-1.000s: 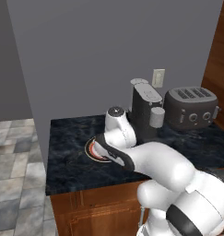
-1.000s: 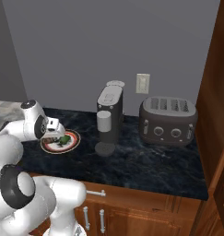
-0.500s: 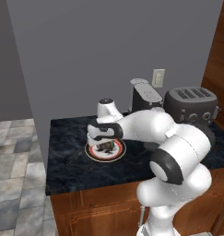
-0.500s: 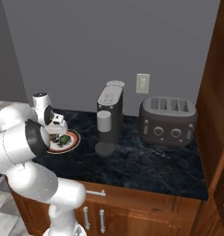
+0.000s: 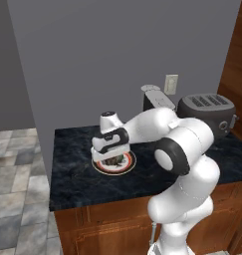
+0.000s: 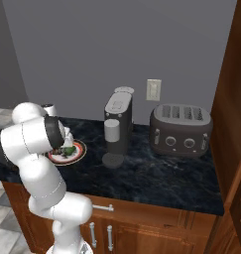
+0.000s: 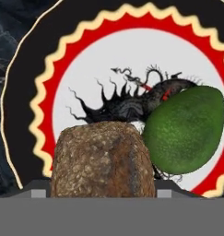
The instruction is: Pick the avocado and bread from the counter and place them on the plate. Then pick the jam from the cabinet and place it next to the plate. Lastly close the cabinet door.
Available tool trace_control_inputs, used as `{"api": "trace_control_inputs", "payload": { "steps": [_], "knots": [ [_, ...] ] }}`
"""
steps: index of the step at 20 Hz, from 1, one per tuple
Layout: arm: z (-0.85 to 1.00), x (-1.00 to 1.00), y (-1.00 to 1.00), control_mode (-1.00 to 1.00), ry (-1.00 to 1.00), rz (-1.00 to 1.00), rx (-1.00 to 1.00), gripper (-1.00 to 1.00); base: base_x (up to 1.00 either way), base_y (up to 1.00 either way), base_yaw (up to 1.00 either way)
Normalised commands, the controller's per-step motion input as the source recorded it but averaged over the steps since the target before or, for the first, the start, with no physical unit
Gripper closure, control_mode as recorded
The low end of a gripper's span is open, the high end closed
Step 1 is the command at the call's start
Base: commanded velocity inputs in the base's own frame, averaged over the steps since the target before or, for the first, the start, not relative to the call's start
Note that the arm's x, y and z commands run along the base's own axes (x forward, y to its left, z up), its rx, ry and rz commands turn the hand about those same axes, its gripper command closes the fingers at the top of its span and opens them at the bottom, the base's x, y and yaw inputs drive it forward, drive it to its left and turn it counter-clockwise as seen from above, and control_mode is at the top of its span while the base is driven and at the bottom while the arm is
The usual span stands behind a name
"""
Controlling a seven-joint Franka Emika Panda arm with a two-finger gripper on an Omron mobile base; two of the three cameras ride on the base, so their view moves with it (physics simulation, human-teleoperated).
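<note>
On the left part of the black marble counter (image 5: 72, 174), the round plate (image 5: 114, 164) lies flat, its red-orange and black rim ring showing beneath the arm's hand. The gripper (image 5: 111, 155) hangs straight above the plate, pointing down at it. In the hand view a rough brown lump of bread (image 7: 103, 159) fills the space between the two finger tips, whose grey ends show at either side of its base; the jaws stand partway open with the bread between them, though whether they are pressing on it or have let go I cannot tell. The bread sits over the plate's white centre, covering part of the dark dragon-like pattern. Just beside it, touching its edge in the hand view, the green avocado (image 7: 184, 131) rests on the plate, close to the zigzag red ring. In the right base view the avocado (image 6: 68, 150) shows as a small green lump on the plate (image 6: 78, 153). Further right on the counter stand a grey coffee machine (image 6: 117, 126) and then a dark toaster (image 6: 180, 130), well apart from the plate. At the far right edge rises the reddish-brown cabinet (image 6: 236, 99).
</note>
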Motion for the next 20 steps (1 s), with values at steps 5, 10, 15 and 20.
{"api": "trace_control_inputs", "payload": {
  "steps": [5,10,15,20],
  "knots": [
    [-0.28,0.00,0.00,-1.00,0.00,0.00,-0.01,1.00,0.00,0.00,0.00],
    [-0.06,0.00,0.00,-1.00,-0.05,0.00,0.00,1.00,0.00,0.00,0.00],
    [0.00,0.00,0.00,-1.00,-0.10,0.00,0.00,-1.00,0.00,0.00,0.00],
    [0.00,-0.18,-0.13,-1.00,-0.20,0.00,0.00,-1.00,0.00,0.00,0.00]
  ]
}}
